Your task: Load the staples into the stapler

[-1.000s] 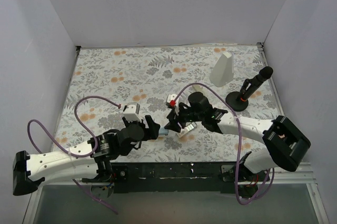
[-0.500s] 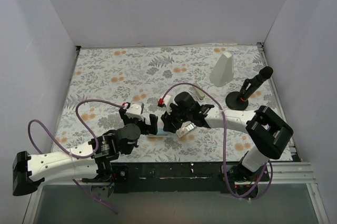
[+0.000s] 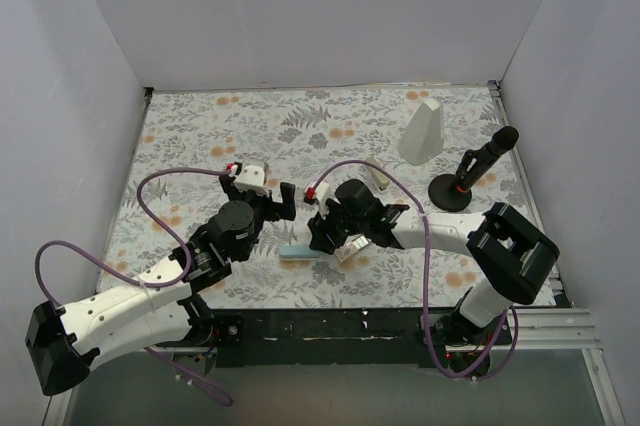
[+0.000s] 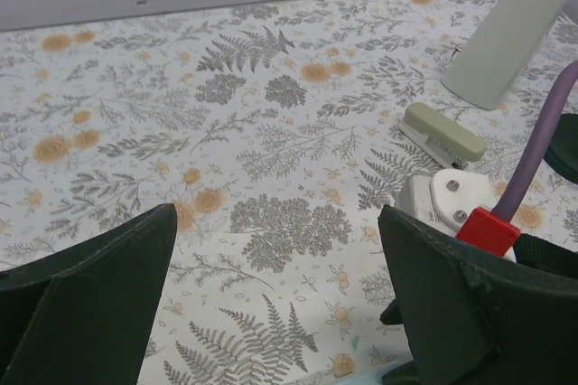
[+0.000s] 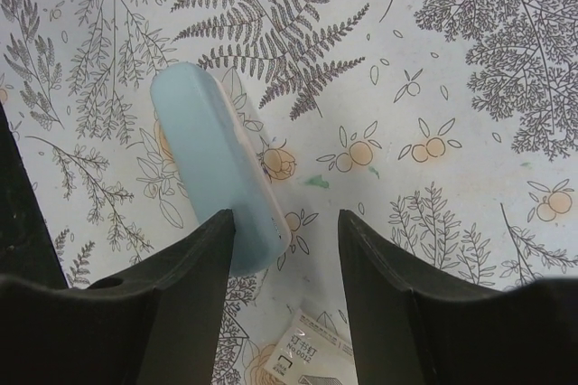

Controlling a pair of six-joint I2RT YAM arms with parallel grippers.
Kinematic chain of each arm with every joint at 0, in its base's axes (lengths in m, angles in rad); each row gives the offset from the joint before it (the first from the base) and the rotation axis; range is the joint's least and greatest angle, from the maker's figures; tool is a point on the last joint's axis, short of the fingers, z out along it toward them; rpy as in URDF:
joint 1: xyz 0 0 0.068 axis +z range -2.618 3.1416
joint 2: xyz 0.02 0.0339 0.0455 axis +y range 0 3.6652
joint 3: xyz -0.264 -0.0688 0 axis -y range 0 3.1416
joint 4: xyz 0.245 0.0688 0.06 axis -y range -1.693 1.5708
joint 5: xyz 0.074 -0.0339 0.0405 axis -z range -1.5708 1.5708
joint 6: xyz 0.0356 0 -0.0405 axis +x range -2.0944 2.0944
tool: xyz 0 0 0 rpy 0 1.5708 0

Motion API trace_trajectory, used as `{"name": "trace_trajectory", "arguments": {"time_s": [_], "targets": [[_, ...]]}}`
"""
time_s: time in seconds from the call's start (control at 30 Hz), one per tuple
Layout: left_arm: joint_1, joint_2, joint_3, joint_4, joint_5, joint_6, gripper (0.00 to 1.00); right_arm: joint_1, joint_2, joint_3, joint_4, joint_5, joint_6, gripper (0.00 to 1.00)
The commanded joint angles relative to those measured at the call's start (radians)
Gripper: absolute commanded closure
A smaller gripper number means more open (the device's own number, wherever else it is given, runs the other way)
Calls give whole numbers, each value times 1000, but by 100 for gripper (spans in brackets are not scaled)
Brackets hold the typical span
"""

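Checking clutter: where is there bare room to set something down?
Free: the back-left stretch of cloth, from the side wall to the white wedge. Crowded: front centre, where left arm and right arm meet around the blue stapler and staple box; green stapler and black stand fill the right.

Print on small cream-white cardboard box (image 5: 309, 360): dark characters and a small square mark, too blurred to read.
Elsewhere: nothing legible.

Stapler (image 5: 215, 173) apparently against right gripper (image 5: 285, 220)
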Motion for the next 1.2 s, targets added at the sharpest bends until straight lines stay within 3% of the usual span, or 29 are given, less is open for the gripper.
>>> {"name": "trace_trajectory", "arguments": {"time_s": [0.0, 0.27, 0.43, 0.73, 0.93, 1.0, 1.17], "targets": [[15, -27, 32, 63, -4, 144, 4, 14, -20, 94, -241, 69, -59, 43], [23, -125, -34, 102, -141, 247, 2, 56, 7, 354, -510, 45, -201, 31], [41, -212, -68, 152, -205, 293, 2, 108, 74, 409, -571, 54, -254, 29], [92, -257, -72, 145, -181, 272, 2, 155, 199, 499, -625, 91, -306, 32], [109, -246, -68, 125, -149, 252, 2, 155, 259, 536, -623, 149, -323, 46], [112, -242, -66, 120, -146, 249, 2, 149, 260, 538, -620, 175, -327, 58], [130, -237, -57, 96, -118, 223, 2, 97, 231, 507, -604, 221, -330, 73]]}}
